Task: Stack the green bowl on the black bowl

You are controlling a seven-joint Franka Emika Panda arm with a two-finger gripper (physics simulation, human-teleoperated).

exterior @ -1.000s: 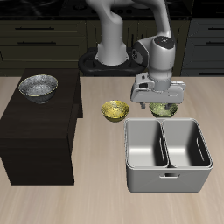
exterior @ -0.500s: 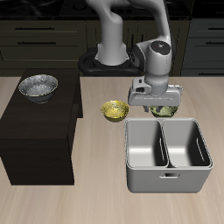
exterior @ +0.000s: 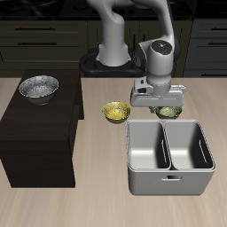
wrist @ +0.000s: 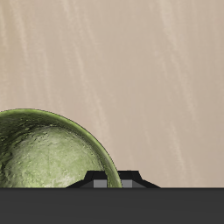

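1. Green bowl [exterior: 167, 112] sitting on the table [exterior: 106, 199], just behind the grey two-compartment bin [exterior: 170, 157] and beside a small yellow-gold bowl [exterior: 116, 112].
2. Seen close in the wrist view as an olive, mottled, glossy inside with a darker rim [wrist: 52, 150], resting on pale wood grain.
3. Gripper [exterior: 160, 101] low over that bowl, directly above its rim; fingers mostly hidden by the hand's body, so cannot tell whether spread or closed, nor whether touching the rim.
4. Black bowl [exterior: 39, 88] well apart, up on the dark cabinet [exterior: 40, 133], near its back edge, silvery speckled inside facing up.
5. Nothing inside either compartment of the bin, as far as visible.
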